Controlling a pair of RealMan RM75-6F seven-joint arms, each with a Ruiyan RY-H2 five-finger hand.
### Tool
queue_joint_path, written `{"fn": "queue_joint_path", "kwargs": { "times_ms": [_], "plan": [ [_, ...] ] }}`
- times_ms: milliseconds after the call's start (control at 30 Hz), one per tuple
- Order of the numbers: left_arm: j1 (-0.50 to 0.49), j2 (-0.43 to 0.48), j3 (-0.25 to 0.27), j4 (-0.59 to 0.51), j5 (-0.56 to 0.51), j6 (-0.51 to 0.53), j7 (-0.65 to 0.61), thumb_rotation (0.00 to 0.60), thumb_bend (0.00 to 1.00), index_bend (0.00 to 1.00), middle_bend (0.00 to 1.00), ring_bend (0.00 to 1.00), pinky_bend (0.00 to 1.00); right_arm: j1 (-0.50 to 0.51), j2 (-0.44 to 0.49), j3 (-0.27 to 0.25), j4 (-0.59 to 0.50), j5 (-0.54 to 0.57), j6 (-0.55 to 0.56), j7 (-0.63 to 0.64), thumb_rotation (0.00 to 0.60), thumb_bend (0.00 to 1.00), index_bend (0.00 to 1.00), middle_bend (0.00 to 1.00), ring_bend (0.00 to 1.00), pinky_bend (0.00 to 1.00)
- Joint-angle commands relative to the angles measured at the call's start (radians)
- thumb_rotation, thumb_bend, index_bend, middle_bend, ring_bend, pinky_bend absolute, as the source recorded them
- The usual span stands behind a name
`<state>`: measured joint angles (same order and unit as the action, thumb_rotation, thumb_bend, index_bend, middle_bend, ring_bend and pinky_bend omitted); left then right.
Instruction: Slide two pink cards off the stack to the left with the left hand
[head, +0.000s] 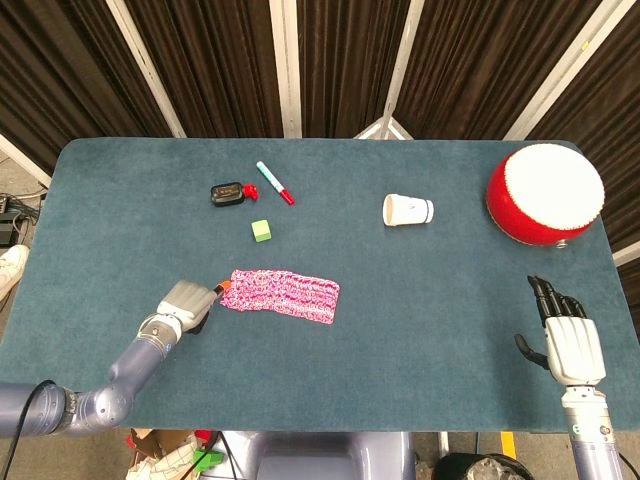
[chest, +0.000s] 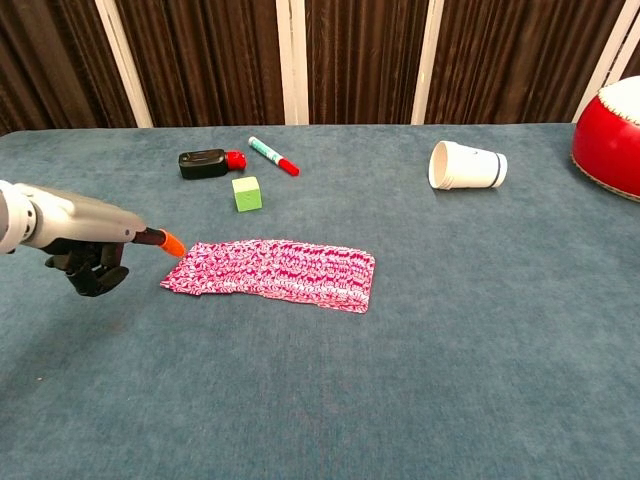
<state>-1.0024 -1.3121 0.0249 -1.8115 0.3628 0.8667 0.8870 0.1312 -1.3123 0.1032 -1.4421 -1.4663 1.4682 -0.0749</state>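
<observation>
We are seeing the left hand (chest: 85, 245) pointing one orange-tipped finger (chest: 168, 241) at the left end of the fanned stack of pink patterned cards (head: 281, 294), other fingers curled in, holding nothing. The cards are lying mid-desk on the blue felt desk (head: 430, 300). The right hand (head: 570, 340) is resting spread, empty.

Pink patterned cards (head: 281, 295) (chest: 272, 273) lie fanned flat in a row mid-table.
</observation>
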Motion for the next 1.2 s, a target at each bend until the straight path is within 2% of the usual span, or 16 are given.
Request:
{"fn": "queue_joint_path", "kwargs": {
  "times_ms": [33,300,600,733,933,1200],
  "plan": [
    [-0.014,-0.014,0.011,0.006,-0.013,0.01,0.004,0.6,0.92,0.09,0.86,0.82,0.75,0.0,0.0,0.0,0.001,0.0,0.0,0.0,0.6,0.28,0.01,0.15,0.23,0.24],
    [-0.04,-0.05,0.034,0.024,-0.025,0.014,0.002,0.6,0.92,0.09,0.86,0.82,0.75,0.0,0.001,0.001,0.002,0.002,0.0,0.003,0.6,0.28,0.01,0.15,0.23,0.24],
    [-0.062,-0.064,0.09,0.034,-0.064,0.048,0.027,0.6,0.93,0.09,0.86,0.82,0.75,-0.002,0.006,0.005,0.0,0.004,0.005,0.017,0.6,0.28,0.01,0.15,0.23,0.24],
    [-0.069,-0.053,0.113,0.022,-0.109,0.07,0.037,0.6,0.93,0.08,0.86,0.82,0.75,-0.002,0.006,0.005,0.001,0.004,0.006,0.018,0.6,0.28,0.01,0.15,0.23,0.24],
    [-0.052,-0.026,0.159,0.026,-0.11,0.115,0.043,0.6,0.93,0.08,0.86,0.82,0.75,-0.002,0.007,0.003,-0.002,0.002,0.004,0.018,0.6,0.28,0.01,0.15,0.23,0.24],
    [-0.007,0.006,0.213,0.053,-0.111,0.118,0.02,0.6,0.93,0.08,0.86,0.82,0.75,-0.002,0.01,0.0,-0.013,-0.005,0.008,0.02,0.6,0.28,0.01,0.15,0.23,0.24]
  ]
}}
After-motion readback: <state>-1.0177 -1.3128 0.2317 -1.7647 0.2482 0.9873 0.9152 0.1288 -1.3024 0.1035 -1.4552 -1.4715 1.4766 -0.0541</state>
